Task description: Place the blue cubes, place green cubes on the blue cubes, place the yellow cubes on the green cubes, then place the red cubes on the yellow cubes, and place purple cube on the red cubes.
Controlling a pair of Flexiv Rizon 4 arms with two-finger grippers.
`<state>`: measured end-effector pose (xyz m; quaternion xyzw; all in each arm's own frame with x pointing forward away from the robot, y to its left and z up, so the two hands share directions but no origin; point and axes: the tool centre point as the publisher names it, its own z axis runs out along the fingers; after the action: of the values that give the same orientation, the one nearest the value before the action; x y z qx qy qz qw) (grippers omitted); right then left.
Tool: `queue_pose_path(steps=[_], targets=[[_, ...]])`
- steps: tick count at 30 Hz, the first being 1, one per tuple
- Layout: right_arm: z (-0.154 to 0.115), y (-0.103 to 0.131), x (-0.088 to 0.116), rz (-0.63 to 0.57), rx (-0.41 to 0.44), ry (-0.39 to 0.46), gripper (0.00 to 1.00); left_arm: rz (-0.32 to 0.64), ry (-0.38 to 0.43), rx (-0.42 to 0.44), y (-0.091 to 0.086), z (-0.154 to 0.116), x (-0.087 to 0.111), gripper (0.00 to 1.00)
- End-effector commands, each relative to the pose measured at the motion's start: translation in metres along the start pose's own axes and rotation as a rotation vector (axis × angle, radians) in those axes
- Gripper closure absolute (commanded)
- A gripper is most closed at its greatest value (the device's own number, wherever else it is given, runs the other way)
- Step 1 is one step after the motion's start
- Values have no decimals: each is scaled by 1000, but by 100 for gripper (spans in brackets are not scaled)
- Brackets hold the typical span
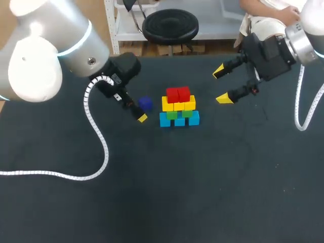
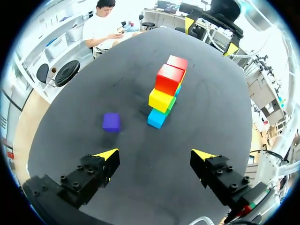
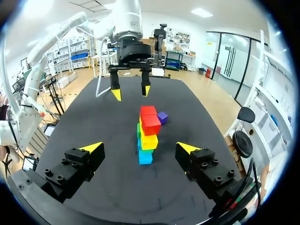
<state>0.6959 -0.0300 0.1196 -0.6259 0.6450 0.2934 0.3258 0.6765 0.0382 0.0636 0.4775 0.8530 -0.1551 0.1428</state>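
Observation:
A stack stands mid-table: blue cubes (image 1: 179, 120) at the bottom, green cubes (image 1: 181, 114) on them, then yellow cubes (image 1: 178, 104), with red cubes (image 1: 178, 94) on top. The purple cube (image 1: 145, 104) lies alone on the table just left of the stack. My left gripper (image 1: 138, 112) hangs beside it, open and empty; in the left wrist view the purple cube (image 2: 111, 122) lies ahead of one finger of that gripper (image 2: 156, 154), with the stack (image 2: 165, 91) further ahead. My right gripper (image 1: 221, 85) hovers open and empty to the right of the stack. In the right wrist view the stack (image 3: 147, 133) is ahead of this gripper (image 3: 139, 148).
The black table (image 1: 167, 192) is bare across its near half. A white coiled cable (image 1: 96, 136) trails from my left arm over the table's left part. My left gripper (image 3: 130, 92) shows beyond the stack in the right wrist view.

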Motion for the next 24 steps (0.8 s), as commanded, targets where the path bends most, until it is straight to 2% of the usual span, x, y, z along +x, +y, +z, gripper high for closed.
queue_pose_path(steps=[1,9,15,24], targets=[[0,1,0,0,2,-1,0,6,12,10,8,3,-7,0],[0,1,0,0,2,-1,0,13,-9,12,17,10,-13,0],[0,1,0,0,2,-1,0,34,-57,-5,23,19,-18,0],[0,1,0,0,2,-1,0,36,-53,-1,29,24,-19,0]])
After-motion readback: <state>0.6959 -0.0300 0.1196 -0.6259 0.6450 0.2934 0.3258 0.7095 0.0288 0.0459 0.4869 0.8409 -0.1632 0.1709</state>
